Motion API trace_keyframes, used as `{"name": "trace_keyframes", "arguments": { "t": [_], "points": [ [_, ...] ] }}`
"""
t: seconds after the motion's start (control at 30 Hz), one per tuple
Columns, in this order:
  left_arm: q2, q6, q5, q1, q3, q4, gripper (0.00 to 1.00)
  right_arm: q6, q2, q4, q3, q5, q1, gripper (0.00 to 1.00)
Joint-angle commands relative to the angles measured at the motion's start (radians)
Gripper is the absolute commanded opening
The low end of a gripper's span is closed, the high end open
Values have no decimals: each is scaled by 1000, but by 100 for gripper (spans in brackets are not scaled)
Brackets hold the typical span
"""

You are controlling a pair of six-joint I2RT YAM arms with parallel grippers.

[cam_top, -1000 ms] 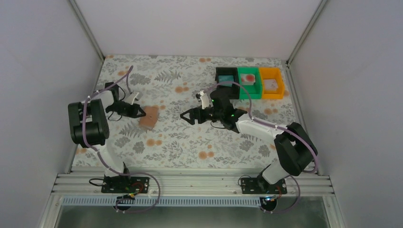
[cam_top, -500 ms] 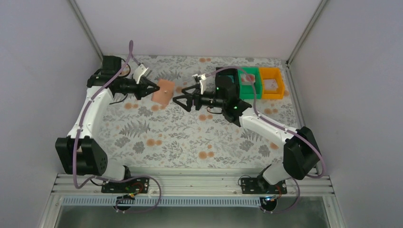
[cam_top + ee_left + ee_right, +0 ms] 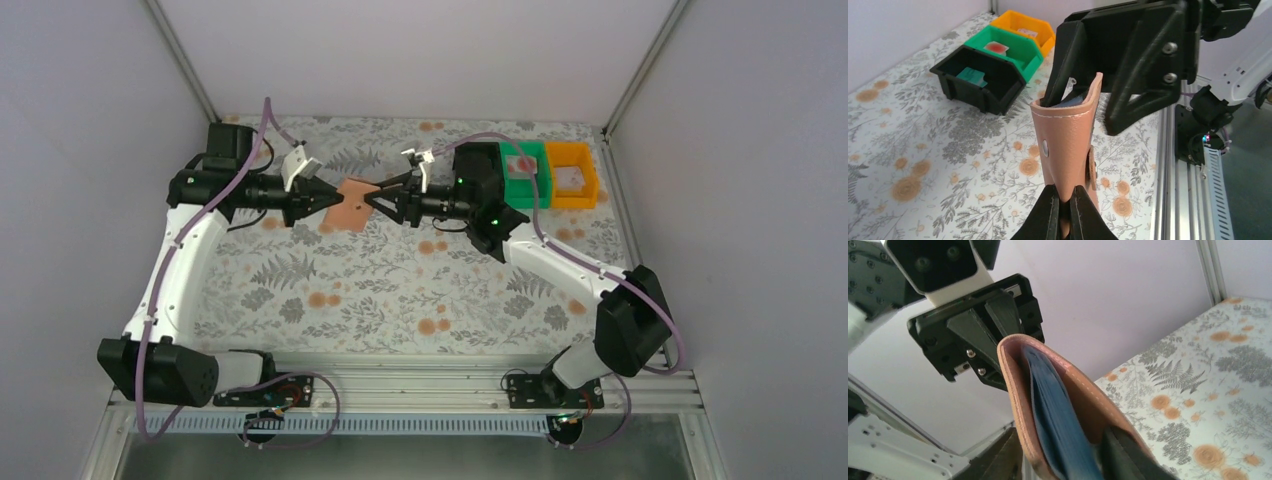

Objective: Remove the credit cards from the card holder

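The salmon-tan card holder [image 3: 350, 203] hangs in the air over the back of the table, pinched at its lower end by my left gripper [image 3: 1064, 197], which is shut on it. My right gripper [image 3: 378, 197] meets its other end from the right. One of its fingers [image 3: 1120, 455] reaches inside, against the blue lining [image 3: 1058, 415]; the other stays outside a flap, and the jaws stand apart. No card shows in the holder. One of the credit cards, teal [image 3: 970, 75], lies in the black bin, one with a red mark [image 3: 995, 47] in the green bin, and a whitish one [image 3: 1023, 32] in the orange bin.
The black bin [image 3: 998, 95], green bin [image 3: 527, 185] and orange bin [image 3: 572, 190] stand in a row at the back right, the black one partly behind the right arm. A floral cloth [image 3: 400, 290] covers the table. Grey walls close in on three sides.
The left arm has lifted the card holder off the table and carried it back and to the right. The right gripper has moved left onto its edge, jaws narrowing.
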Motion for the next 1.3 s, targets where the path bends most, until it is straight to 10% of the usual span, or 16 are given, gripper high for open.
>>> {"name": "trace_keyframes", "arguments": {
  "t": [0.0,0.17,0.3,0.4,0.57,0.77,0.93,1.03,1.27],
  "points": [
    [-21,60,116,-13,-9,-22,2,-31,-8,-3,29,-44,12,31],
    [-22,83,136,-13,-10,-42,2,-103,-29,-78,46,-58,12,4],
    [2,141,129,-14,-5,-105,48,-251,-76,-190,73,-89,11,4],
    [21,173,130,-15,-12,-136,55,-422,-79,-356,145,-157,12,4],
    [18,196,131,-45,-45,-129,48,-582,-44,-555,238,-245,12,4],
    [-19,185,132,-61,-67,-94,3,-623,-54,-582,264,-201,14,4],
    [-44,16,74,-61,-73,39,2,-395,-65,-544,274,314,12,41],
    [-50,-218,-127,-62,-75,183,2,-188,-94,-560,260,649,18,43],
    [-9,-352,-284,-71,-33,224,2,-106,-107,-450,214,888,235,45]
  ]
}}
